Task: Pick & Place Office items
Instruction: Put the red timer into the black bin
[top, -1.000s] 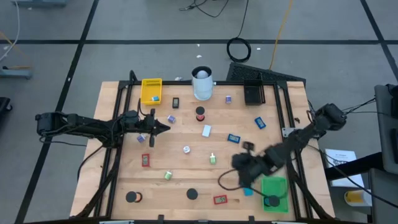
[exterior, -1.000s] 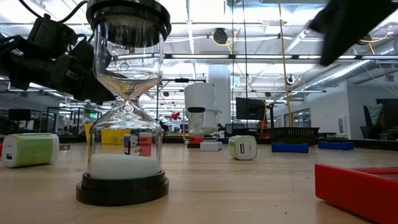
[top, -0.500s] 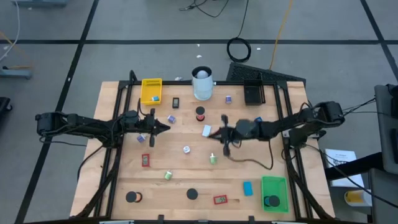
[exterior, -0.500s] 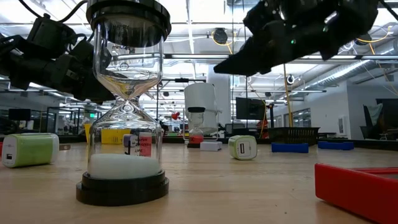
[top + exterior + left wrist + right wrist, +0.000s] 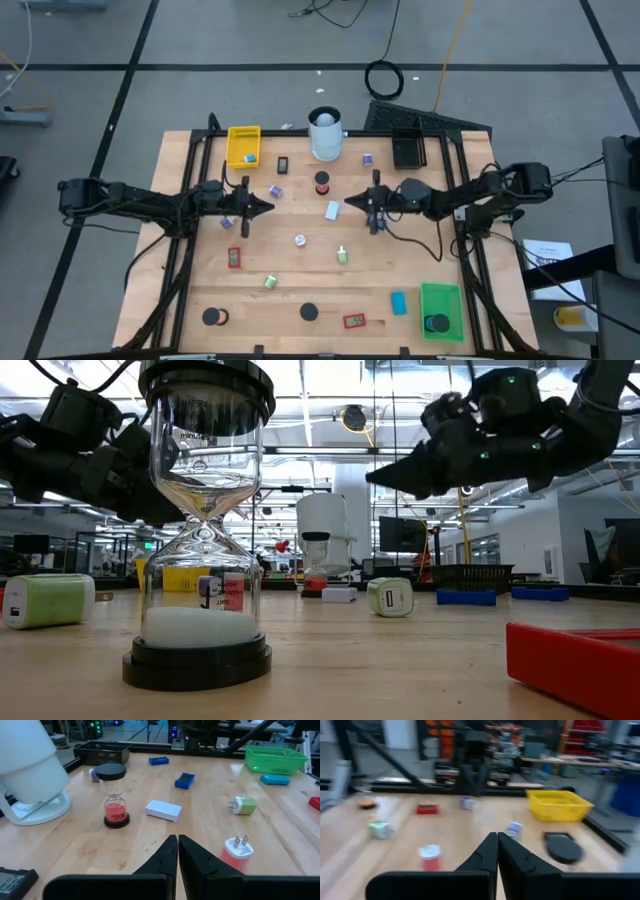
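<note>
Small office items lie scattered on the wooden table [image 5: 300, 270]: black discs [image 5: 309, 312], a white block [image 5: 332, 210], a red-sand hourglass [image 5: 322, 183], green blocks [image 5: 270, 283] and red pieces [image 5: 235, 258]. A blue block [image 5: 399, 302] lies flat beside the green tray [image 5: 452, 296], which holds a black disc [image 5: 437, 323]. My left gripper [image 5: 264, 207] is shut and empty above the table's left middle. My right gripper [image 5: 350, 203] is shut and empty above the middle, just right of the white block. Both wrist views show the fingers closed together, left [image 5: 177, 842] and right [image 5: 497, 840].
A tall white cylinder [image 5: 325, 133], a yellow tray [image 5: 243, 146] and a black tray [image 5: 408, 150] stand along the far edge. A white-sand hourglass [image 5: 205, 520] stands close to the low camera. A dark frame [image 5: 190, 200] runs along the table's left and right sides.
My right gripper has swung from beside the green tray at the near right toward the far edge and the left, and now hangs over the table's middle, pointing left. The blue block stays on the table beside the green tray.
</note>
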You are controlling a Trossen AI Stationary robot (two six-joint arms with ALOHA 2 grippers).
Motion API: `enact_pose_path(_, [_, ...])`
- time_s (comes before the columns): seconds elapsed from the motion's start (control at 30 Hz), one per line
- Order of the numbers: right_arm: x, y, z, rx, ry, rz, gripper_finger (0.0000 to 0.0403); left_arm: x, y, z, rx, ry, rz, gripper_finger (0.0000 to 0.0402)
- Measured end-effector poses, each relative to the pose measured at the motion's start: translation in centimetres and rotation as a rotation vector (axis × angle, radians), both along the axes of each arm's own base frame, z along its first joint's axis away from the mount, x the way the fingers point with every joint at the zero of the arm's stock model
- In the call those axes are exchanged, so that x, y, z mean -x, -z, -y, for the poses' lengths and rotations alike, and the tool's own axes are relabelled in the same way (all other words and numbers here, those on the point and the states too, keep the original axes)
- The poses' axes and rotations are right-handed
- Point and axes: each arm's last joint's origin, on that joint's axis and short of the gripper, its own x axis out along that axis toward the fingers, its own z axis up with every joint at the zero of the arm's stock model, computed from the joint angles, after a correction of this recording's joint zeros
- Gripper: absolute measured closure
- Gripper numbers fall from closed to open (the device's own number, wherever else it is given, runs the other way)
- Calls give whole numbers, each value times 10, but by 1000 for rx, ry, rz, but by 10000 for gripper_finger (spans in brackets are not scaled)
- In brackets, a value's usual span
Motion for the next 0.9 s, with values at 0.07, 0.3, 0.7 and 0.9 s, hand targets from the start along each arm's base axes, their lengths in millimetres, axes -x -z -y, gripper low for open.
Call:
enact_pose_path(0.07, [-5, -2, 3, 5, 37, -33, 402, -2, -2, 1, -8, -4, 5, 380])
enact_pose_path(0.3, [-45, -19, 37, 50, -82, 63, 402, -5, -6, 3, -16, 10, 20, 380])
enact_pose_path(0.7, [37, -20, 22, 57, -48, -61, 403, -4, -2, 3, -20, -48, -33, 380])
enact_pose_path(0.9, [88, 2, 5, 66, -78, 19, 403, -6, -2, 7, -8, -26, -65, 380])
